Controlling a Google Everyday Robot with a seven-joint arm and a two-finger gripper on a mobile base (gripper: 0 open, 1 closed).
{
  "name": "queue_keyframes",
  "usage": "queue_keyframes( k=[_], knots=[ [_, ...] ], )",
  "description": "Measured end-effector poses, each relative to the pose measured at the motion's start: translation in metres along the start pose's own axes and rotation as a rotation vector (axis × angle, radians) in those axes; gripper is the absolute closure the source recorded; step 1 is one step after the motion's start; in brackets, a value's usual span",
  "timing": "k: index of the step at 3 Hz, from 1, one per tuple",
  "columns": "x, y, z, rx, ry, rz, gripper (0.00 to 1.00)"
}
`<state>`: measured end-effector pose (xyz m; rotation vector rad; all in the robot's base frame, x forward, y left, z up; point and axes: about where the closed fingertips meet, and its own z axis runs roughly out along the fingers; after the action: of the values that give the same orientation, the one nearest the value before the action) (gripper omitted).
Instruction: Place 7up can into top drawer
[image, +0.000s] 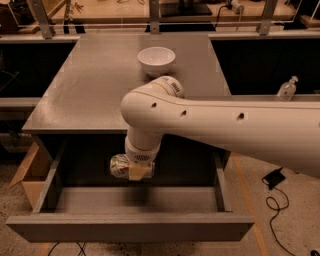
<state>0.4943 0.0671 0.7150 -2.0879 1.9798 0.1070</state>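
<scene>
Mostly there imo: the drawer is wide open and the gripper is clamped on the can, held sideways over the drawer's inside, so only lowering and letting go is left.

Can: silver end, whitish-green label.
Drawer: plain grey.
Tool: tan pads, above the open drawer, clasping the can.
Surface: matching grey.
Bowl: white.
Arm: cream-white, dotted with dark holes.
</scene>
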Motion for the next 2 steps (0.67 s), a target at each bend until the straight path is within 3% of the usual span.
queue_keyframes(
  k=[2],
  knots=[
    [0.014, -0.003, 0.018, 0.004, -0.004, 0.011, 1.00]
  ],
)
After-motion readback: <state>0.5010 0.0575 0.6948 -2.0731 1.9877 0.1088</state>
